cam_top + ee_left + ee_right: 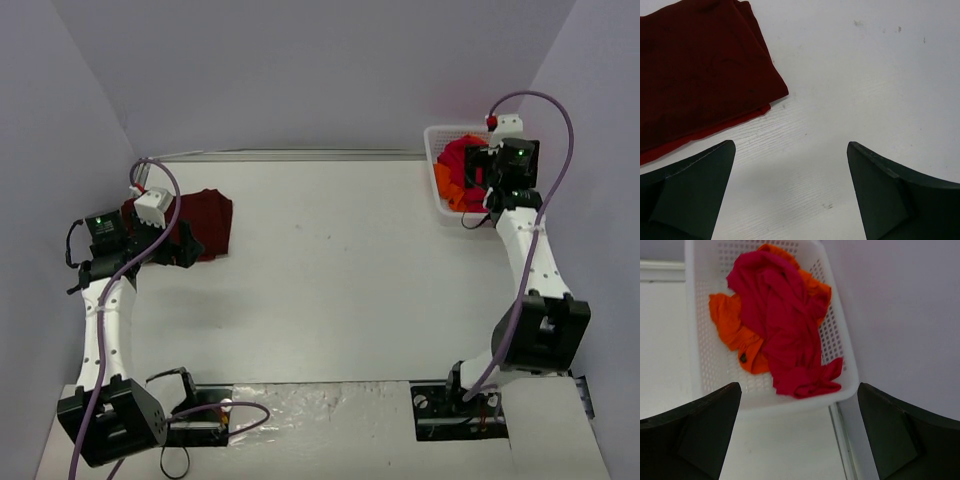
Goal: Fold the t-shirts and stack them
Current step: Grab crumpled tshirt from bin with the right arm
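A dark maroon t-shirt lies folded flat at the table's far left. In the left wrist view the maroon shirt fills the upper left, with a brighter red edge showing under it. My left gripper is open and empty over bare table just beside the shirt's corner. A bright red t-shirt lies crumpled on an orange t-shirt inside the white lattice basket. My right gripper is open and empty above the basket's near rim.
The basket stands at the far right corner against the back wall. Grey walls close in the left, back and right sides. Purple cables loop off both arms. A crinkled clear sheet lies along the near edge between the bases.
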Robot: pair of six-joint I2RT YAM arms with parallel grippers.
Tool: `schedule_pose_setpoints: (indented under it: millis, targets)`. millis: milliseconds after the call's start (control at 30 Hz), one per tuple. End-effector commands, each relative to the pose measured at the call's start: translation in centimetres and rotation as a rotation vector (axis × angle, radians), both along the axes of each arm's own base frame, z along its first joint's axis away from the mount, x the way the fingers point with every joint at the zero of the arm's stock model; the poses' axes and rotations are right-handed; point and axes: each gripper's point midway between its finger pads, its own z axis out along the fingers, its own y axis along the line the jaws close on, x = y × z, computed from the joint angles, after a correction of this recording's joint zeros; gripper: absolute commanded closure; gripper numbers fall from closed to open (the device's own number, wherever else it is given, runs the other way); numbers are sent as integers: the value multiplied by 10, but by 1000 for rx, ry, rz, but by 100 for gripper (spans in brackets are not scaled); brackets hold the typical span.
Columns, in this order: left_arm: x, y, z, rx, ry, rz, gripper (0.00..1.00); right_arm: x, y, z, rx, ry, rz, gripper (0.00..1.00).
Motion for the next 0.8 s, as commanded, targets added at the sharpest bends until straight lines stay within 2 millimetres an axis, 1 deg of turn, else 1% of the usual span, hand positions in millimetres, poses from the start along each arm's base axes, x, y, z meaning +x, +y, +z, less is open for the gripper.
schedule_pose_setpoints:
  millis: [0, 33, 67, 133, 167, 233, 267, 333, 367, 400, 433, 467, 500, 533, 567, 600, 633, 667, 700, 733, 767]
  targets:
    - [-4, 3, 17, 56, -60, -16, 6, 37, -39, -10, -20, -22, -142, 3]
    - [-5, 4, 17, 66, -64, -16, 6, 44, -43, -18, -17, -14, -150, 4]
    - [-5, 4, 17, 69, -65, -16, 6, 55, -48, -35, -17, 11, -162, 4]
    - [-5, 4, 17, 72, -64, -15, 6, 68, -53, -47, -17, 14, -182, 5]
    - [-5, 5, 15, 72, -58, -17, 6, 78, -56, -62, -14, 36, -186, 5]
    - [-4, 5, 13, 69, -49, -16, 6, 88, -59, -72, -14, 37, -193, 5]
    - [-3, 6, 11, 67, -41, -17, 6, 98, -61, -83, -13, 49, -192, 5]
    - [-2, 6, 7, 69, -33, -20, 6, 109, -62, -92, -11, 51, -183, 5]
    - [-2, 7, 5, 68, -28, -19, 6, 115, -63, -107, -6, 74, -177, 5]
    - [-2, 7, 4, 73, -27, -19, 6, 124, -65, -102, -10, 58, -175, 5]
    - [-2, 8, 2, 73, -20, -18, 5, 129, -68, -120, -11, 83, -184, 5]
    - [-1, 9, 2, 76, -20, -14, 6, 134, -70, -125, -12, 86, -190, 4]
    - [-1, 10, 2, 79, -16, -9, 6, 141, -72, -121, -16, 75, -190, 4]
    - [-1, 10, 1, 81, -13, -8, 6, 145, -72, -125, -20, 81, -190, 4]
    - [-1, 11, 0, 82, -11, -7, 6, 147, -74, -140, -21, 103, -195, 4]
    - [-1, 11, -1, 81, -12, -6, 6, 154, -75, -134, -26, 89, -192, 4]
    - [0, 11, -2, 81, -8, -7, 6, 156, -75, -147, -28, 110, -188, 4]
    - [0, 11, -4, 79, -3, -7, 6, 158, -76, -149, -32, 112, -187, 4]
    - [1, 11, -5, 77, 1, -6, 6, 163, -77, -145, -37, 101, -189, 4]
    - [2, 11, -7, 73, 12, -7, 6, 164, -80, -154, -40, 113, -195, 4]
    - [2, 12, -8, 71, 15, -6, 6, 166, -79, -156, -41, 116, -196, 4]
